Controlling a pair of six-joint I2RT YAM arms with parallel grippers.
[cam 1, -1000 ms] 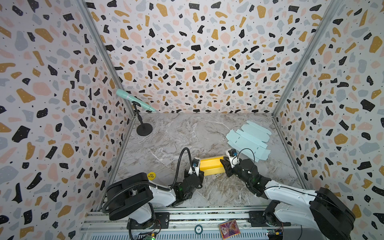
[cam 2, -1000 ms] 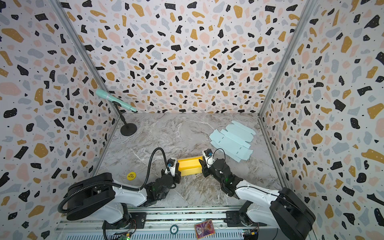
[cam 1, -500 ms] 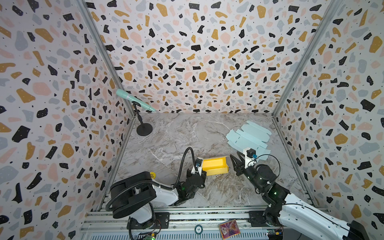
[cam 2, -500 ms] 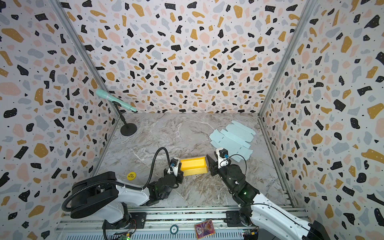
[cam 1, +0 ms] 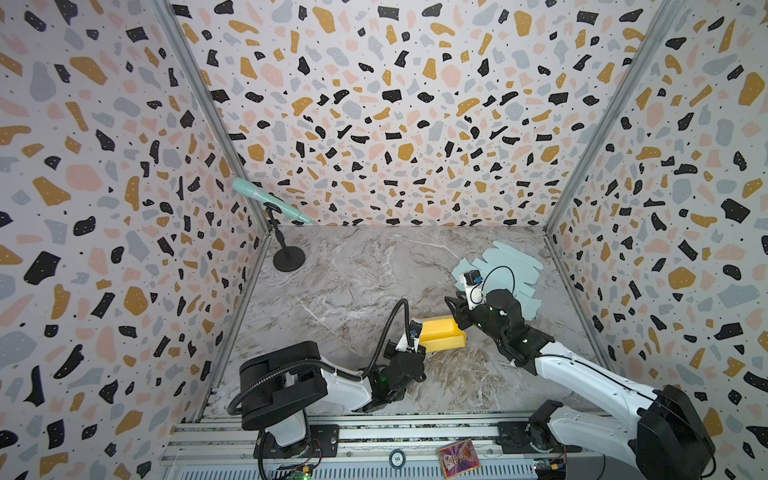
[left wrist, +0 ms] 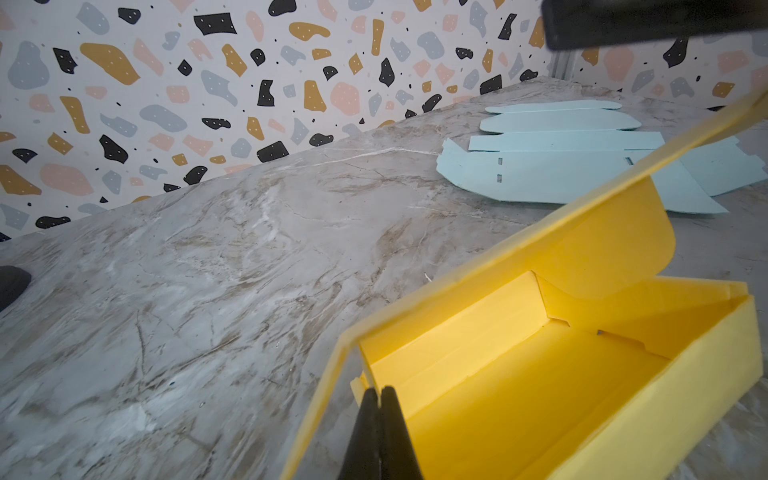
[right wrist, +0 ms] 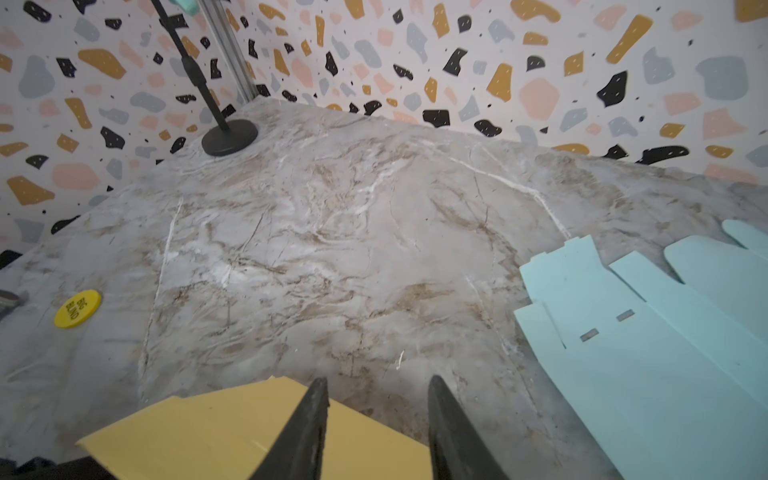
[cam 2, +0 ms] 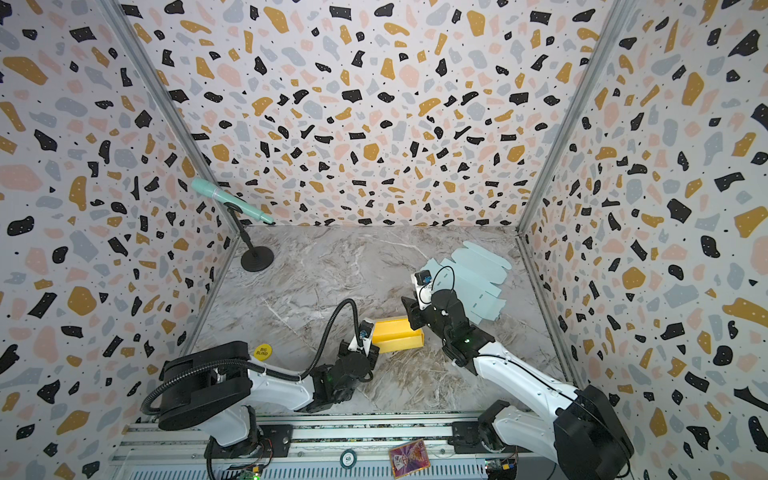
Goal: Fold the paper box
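In both top views the yellow paper box [cam 1: 441, 336] lies open at near centre, between the left gripper [cam 1: 417, 347] and the right gripper [cam 1: 455, 309]; in the left wrist view the left fingers [left wrist: 390, 436] pinch its left end wall, and in the right wrist view the right jaws stand spread over its right end.

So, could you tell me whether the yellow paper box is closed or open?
Open: the yellow paper box has its lid raised, empty interior visible in the left wrist view.

My yellow paper box [left wrist: 540, 395] looks matt and smooth; the pale-blue flat card sheets [left wrist: 561, 174] likewise; the marble-patterned worktop [left wrist: 208, 270] seems faintly glossy, perhaps laminate.
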